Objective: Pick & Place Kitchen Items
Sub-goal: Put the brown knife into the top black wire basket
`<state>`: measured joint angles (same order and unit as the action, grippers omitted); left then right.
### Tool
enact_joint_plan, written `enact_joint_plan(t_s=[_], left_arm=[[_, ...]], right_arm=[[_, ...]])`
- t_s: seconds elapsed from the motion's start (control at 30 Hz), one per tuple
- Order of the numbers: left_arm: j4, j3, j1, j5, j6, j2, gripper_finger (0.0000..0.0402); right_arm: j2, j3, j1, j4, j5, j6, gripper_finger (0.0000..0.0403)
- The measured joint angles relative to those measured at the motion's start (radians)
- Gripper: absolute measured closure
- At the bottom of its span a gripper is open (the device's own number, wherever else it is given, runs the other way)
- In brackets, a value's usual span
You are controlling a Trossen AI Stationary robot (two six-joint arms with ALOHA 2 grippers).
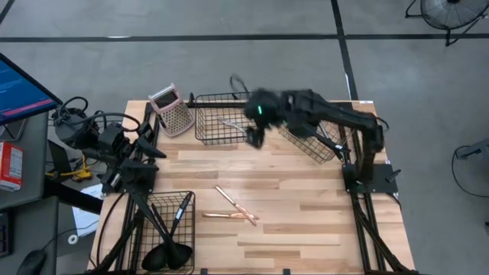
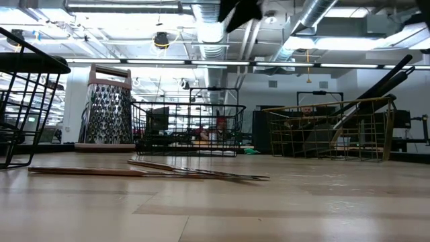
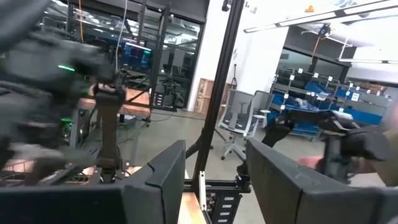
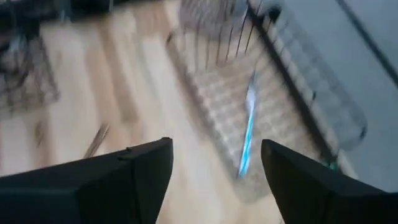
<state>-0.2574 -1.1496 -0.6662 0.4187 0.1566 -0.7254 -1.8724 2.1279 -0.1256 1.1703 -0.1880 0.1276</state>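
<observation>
Two slim copper-coloured pieces [image 1: 233, 208] lie flat on the table's middle near part; they also show in the low view [image 2: 195, 173]. A silver-teal piece [image 4: 249, 127] lies on the floor of the far black wire basket [image 1: 220, 118]. Black utensils [image 1: 170, 233] stick into the near-left black basket. More black utensils [image 2: 384, 79] lean out of the copper basket [image 1: 312, 142]. My right gripper [image 1: 255, 136] is open and empty, high above the far black basket's right end. My left gripper [image 1: 150, 150] is open and empty at the table's left edge.
A pink-topped box grater [image 1: 172, 111] stands at the far left beside the black basket. The near-left black basket [image 1: 173, 215] stands by the front edge. Bare wood [image 1: 306, 221] lies right of the copper pieces.
</observation>
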Motion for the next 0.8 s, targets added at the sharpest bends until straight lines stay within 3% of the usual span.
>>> enact_joint_plan(t_s=[0.13, 0.3, 0.5, 0.8], left_arm=[[-0.006, 0.000, 0.000, 0.000, 0.001, 0.000, 0.0238], [-0.008, 0.000, 0.000, 0.000, 0.001, 0.000, 0.0228], [-0.011, 0.000, 0.000, -0.035, 0.005, 0.000, 0.0220], [-0.014, 0.000, 0.000, -0.053, 0.016, -0.001, 0.0217]], right_arm=[[0.030, -0.070, 0.199, 0.121, -0.120, 0.209, 0.0170], [0.016, -0.214, 0.437, 0.078, -0.148, 0.471, 0.0177], [-0.005, -0.473, 0.597, -0.228, -0.153, 0.661, 0.0170], [0.000, -0.803, 0.640, -0.745, -0.218, 0.575, 0.0156]])
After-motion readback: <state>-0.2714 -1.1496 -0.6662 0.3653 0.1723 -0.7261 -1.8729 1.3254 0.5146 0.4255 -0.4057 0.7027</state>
